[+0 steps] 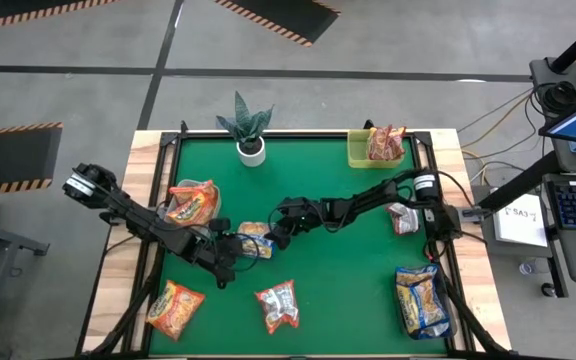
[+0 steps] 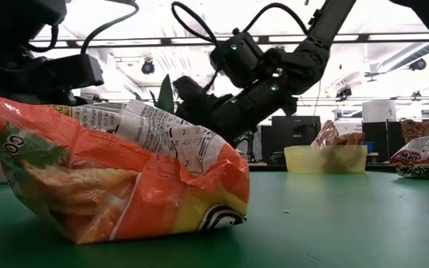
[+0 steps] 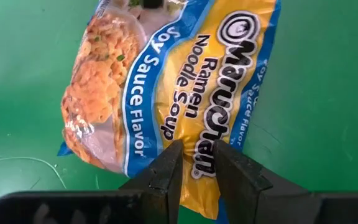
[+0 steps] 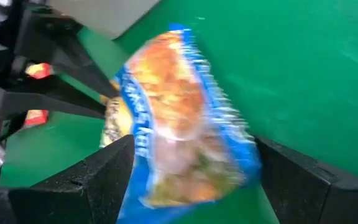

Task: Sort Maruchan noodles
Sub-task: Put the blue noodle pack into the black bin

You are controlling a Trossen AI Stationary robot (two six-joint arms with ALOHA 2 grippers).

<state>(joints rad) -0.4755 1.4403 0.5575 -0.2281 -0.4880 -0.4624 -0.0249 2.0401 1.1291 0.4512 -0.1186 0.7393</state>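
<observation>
A yellow-and-blue soy sauce packet [image 3: 166, 93] lies mid-counter, pinched at 1 edge. Orange packets sit at the left [image 1: 192, 203] and front left [image 1: 175, 307], a red-silver 1 [image 1: 278, 305] at the front and another [image 1: 403, 216] at the right. Yellow-and-blue packets are stacked front right [image 1: 420, 299], and red packets [image 1: 385, 144] stand in the far yellow-green tray.

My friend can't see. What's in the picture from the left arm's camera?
A yellow-and-blue Maruchan soy sauce ramen packet lies on the green table. The left end effector pinches one edge of the packet between its two dark fingers.
</observation>
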